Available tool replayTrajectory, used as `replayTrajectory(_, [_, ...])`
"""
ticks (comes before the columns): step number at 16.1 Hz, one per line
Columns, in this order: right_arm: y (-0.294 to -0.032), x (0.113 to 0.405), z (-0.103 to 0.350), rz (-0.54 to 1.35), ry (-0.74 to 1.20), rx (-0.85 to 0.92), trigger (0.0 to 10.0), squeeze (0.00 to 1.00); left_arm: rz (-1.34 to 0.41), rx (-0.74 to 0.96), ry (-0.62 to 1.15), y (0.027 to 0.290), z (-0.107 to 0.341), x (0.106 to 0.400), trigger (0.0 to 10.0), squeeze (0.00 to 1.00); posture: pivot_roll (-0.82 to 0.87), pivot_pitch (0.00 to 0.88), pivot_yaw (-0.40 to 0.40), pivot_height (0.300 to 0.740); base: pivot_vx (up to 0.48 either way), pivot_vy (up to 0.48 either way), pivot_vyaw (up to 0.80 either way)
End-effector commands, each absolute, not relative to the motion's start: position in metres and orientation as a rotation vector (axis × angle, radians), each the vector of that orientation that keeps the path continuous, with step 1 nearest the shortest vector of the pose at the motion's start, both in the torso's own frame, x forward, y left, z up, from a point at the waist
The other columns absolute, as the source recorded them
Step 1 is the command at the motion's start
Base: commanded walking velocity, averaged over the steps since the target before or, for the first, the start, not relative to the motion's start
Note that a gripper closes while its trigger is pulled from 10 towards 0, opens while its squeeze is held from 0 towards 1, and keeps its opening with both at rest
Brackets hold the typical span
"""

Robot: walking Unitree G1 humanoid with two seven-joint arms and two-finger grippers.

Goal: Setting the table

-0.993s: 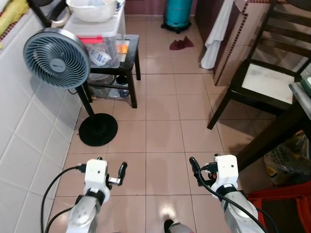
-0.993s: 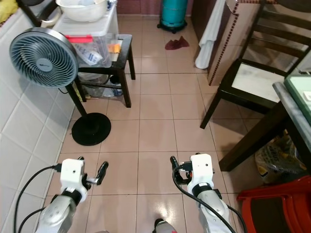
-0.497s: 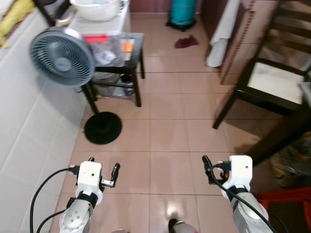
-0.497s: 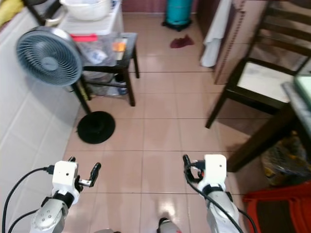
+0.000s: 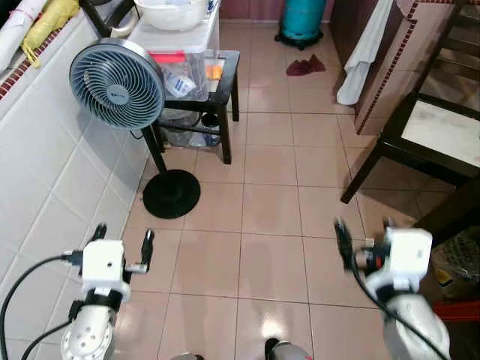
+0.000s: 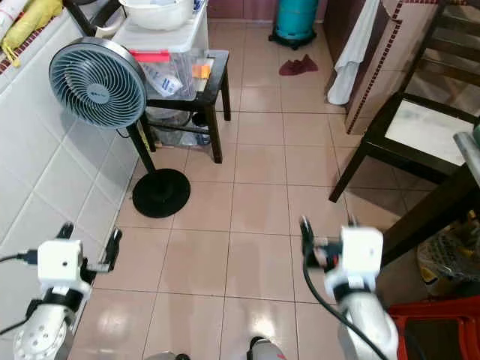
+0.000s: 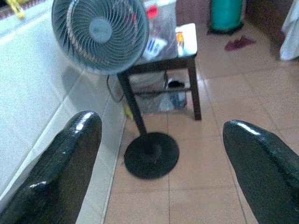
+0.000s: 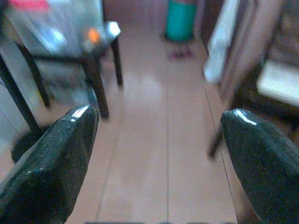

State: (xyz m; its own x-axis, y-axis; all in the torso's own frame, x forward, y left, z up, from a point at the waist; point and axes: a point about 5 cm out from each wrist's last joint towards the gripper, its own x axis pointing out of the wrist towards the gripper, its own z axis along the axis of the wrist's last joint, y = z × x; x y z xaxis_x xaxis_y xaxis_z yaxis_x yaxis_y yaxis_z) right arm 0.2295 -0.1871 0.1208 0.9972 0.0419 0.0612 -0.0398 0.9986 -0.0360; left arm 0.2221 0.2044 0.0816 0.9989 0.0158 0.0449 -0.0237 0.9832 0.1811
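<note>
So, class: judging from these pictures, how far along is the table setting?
Nothing looks done yet. Both the left claw and the right claw are open and carry nothing, held above the tiled floor. The robot faces a standing fan and a dark chair. Fetching tableware and laying it out appears to remain.

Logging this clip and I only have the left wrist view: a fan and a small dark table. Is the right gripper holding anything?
Observer: No. The right gripper is open and empty over the tiled floor.
Operator: Anything on the robot's right side?
Observer: A dark wooden chair with a pale seat.
Operator: What sits above the clear box on that table?
Observer: A white basin rests on top of it.
</note>
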Motion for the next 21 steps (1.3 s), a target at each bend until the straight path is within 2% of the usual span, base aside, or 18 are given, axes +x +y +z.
replayTrajectory(1, [-0.184,0.229,0.121,0.073,-0.056,-0.052,10.0,0.00,0.007,0.185,-0.020,0.202,0.077,0.222,10.0,0.00,-0.08,0.197,0.055,0.740,0.000,0.000,0.00])
replayTrajectory(4, [-0.186,0.227,0.107,0.059,0.005,-0.022,10.0,0.00,-0.005,0.150,-0.028,0.195,0.076,0.223,10.0,0.00,-0.08,0.202,0.052,0.740,0.000,0.000,0.00])
replayTrajectory(6, [-0.180,0.224,0.104,0.078,0.026,-0.001,10.0,0.00,-0.014,0.131,-0.044,0.191,0.081,0.224,10.0,1.00,-0.08,0.203,0.049,0.740,0.000,0.000,0.00])
replayTrajectory(7, [-0.180,0.224,0.103,0.077,0.027,-0.001,10.0,0.12,-0.036,0.104,-0.038,0.189,0.080,0.223,10.0,1.00,-0.08,0.202,0.049,0.740,0.000,0.000,0.00])
replayTrajectory(8, [-0.180,0.224,0.103,0.075,0.026,-0.004,10.0,1.00,-0.040,0.102,-0.039,0.189,0.080,0.223,10.0,1.00,-0.08,0.202,0.049,0.740,0.000,0.000,0.00])
replayTrajectory(12, [-0.182,0.225,0.099,0.031,0.046,0.038,10.0,1.00,0.033,0.106,-0.028,0.192,0.080,0.229,10.0,1.00,-0.08,0.194,0.050,0.740,0.000,0.000,0.00])
replayTrajectory(13, [-0.183,0.226,0.099,0.009,0.045,0.066,10.0,0.85,0.006,0.079,-0.004,0.190,0.077,0.230,10.0,0.49,-0.08,0.194,0.050,0.740,0.000,0.000,0.00])
replayTrajectory(14, [-0.185,0.226,0.099,-0.006,0.042,0.075,7.1,0.00,-0.014,0.064,-0.032,0.189,0.079,0.229,2.5,0.00,-0.09,0.194,0.050,0.740,0.000,0.000,0.00])
replayTrajectory(15, [-0.188,0.225,0.098,-0.022,0.043,0.070,0.0,0.00,-0.019,0.068,-0.055,0.188,0.082,0.228,0.0,0.00,-0.09,0.195,0.051,0.740,0.000,0.000,0.00])
replayTrajectory(20, [-0.191,0.224,0.094,-0.041,0.057,0.072,0.0,0.00,-0.030,0.058,-0.044,0.186,0.080,0.229,0.0,0.00,-0.09,0.195,0.055,0.740,0.000,0.000,0.00])
replayTrajectory(21, [-0.190,0.225,0.093,-0.039,0.069,0.040,4.9,0.00,-0.035,0.082,-0.028,0.186,0.079,0.230,4.7,0.00,-0.09,0.195,0.053,0.740,0.000,0.000,0.00])
